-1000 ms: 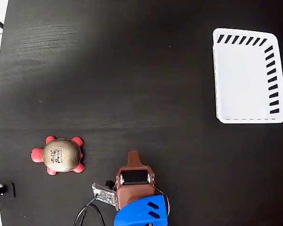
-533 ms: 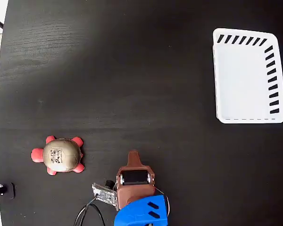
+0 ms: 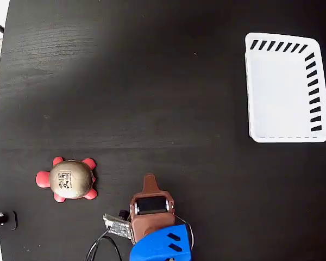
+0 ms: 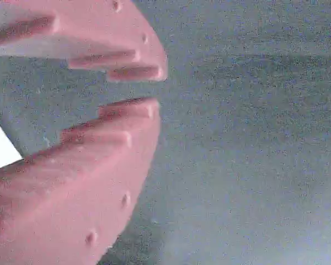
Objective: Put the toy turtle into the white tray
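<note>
Tan-shelled toy turtle [image 3: 69, 180] on the table, left of the brown end effector [image 3: 149, 180], fingertips slightly parted, empty.

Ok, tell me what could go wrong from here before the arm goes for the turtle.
1. The gripper shows only a narrow gap between its fingers, likely too small for the turtle's domed shell, so it could push the toy away.
2. The tray sits far off at the right side of the table; a weak hold on the squishy toy might drop it during the carry.
</note>
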You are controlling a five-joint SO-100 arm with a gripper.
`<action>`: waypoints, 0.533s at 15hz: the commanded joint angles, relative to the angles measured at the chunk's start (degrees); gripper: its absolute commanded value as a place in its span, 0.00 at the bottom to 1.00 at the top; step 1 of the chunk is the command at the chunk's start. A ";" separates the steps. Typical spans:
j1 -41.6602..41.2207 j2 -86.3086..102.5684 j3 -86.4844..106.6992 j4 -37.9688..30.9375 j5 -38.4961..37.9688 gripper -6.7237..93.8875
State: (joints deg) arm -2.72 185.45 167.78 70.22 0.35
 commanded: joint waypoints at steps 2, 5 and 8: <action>-0.79 -13.80 -10.37 -5.98 5.63 0.07; -8.35 -34.80 -27.95 -0.09 14.68 0.07; -17.93 -50.71 -47.81 15.29 24.35 0.07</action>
State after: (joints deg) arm -15.56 141.50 132.71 80.95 20.30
